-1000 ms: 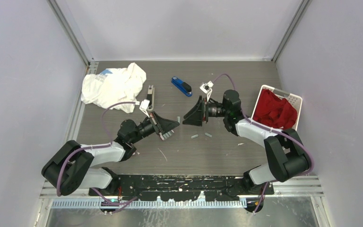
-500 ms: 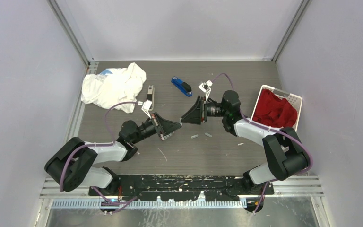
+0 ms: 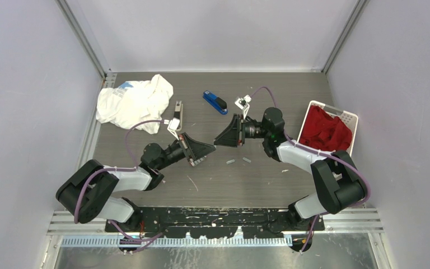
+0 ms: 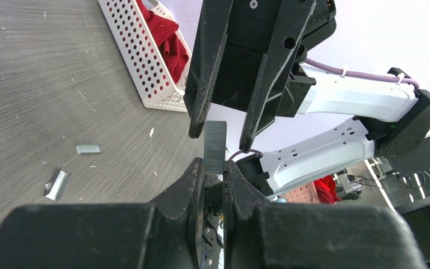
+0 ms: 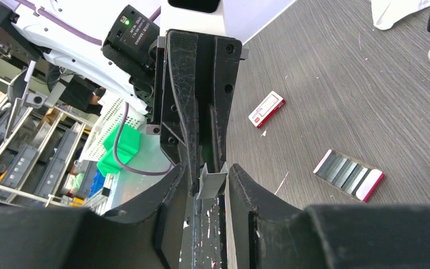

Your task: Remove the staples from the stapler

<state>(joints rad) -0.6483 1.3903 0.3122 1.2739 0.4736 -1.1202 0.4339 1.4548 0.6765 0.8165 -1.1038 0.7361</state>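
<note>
The staples [image 4: 215, 147] being handled form one short silvery-grey strip, finely ridged across its face and square-cornered. It is held level above the bench [image 3: 257, 185], between the two arms. The left end effector [image 4: 214, 168] is clenched on one end of the strip, its matte black, scuffed fingers pressed against both sides. The right end effector [image 4: 221, 131] comes in from the opposite side, and its long tapering black fingers [image 4: 199, 106] straddle the strip's other end. A sliver of gap shows on each side, so this end effector is parted and grips nothing. In the right wrist view the same strip [image 5: 211, 180] shows as a pale folded channel between the two broad dark pads [image 5: 173, 190]. Two loose staple strips [image 4: 88, 149] lie flat on the dark grey wood-grain bench, near each other and just beyond the meeting point. The stapler [image 3: 215, 102], blue with a black top, lies farther back on the bench, well apart from both arms. A flat white-and-red box [image 5: 266, 109] and an open tray [image 5: 372, 182] of silvery strips laid side by side rest near the left arm. At the right edge sits a white perforated plastic basket [image 3: 351, 119] holding crumpled red cloth [image 3: 325, 131]. A rumpled white cloth [image 3: 134, 101] lies at the far left.
</note>
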